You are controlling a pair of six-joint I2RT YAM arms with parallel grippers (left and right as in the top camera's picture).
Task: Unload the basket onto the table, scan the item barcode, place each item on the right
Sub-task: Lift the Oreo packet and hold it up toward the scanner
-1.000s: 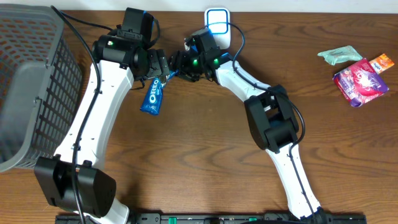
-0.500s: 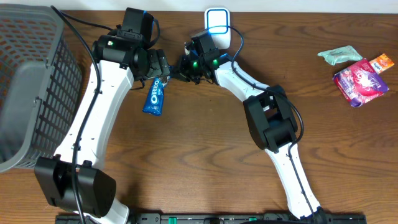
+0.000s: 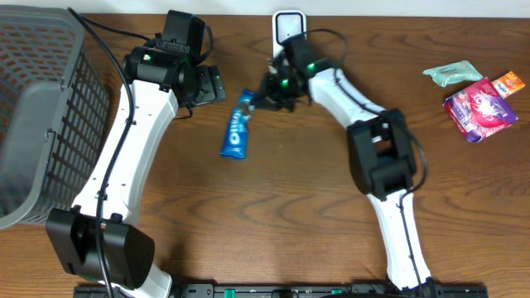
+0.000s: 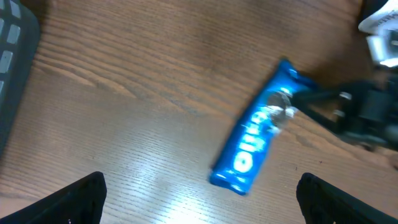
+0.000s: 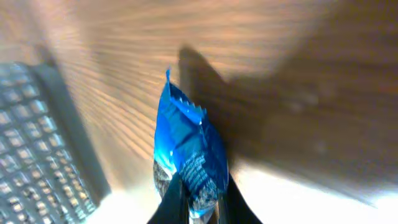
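The item is a blue Oreo pack (image 3: 238, 127), lying at a slant in the middle of the table. My right gripper (image 3: 262, 97) is shut on its upper end. In the right wrist view the pack (image 5: 185, 146) sticks up from between the two dark fingers (image 5: 175, 200). My left gripper (image 3: 208, 86) stands open to the left of the pack and apart from it. From the left wrist the pack (image 4: 256, 132) shows ahead, with the black fingertips (image 4: 79, 196) wide apart. The white scanner (image 3: 287, 22) stands at the back edge, behind the right arm.
A grey mesh basket (image 3: 41, 108) fills the left side of the table and shows in the right wrist view as a basket (image 5: 37, 149). At the far right lie a green packet (image 3: 451, 74), a pink packet (image 3: 480, 108) and a small orange one (image 3: 509, 83).
My right gripper has shut on the pack's upper end and moved it to the right, away from the left gripper. The left arm has stayed in place, open.
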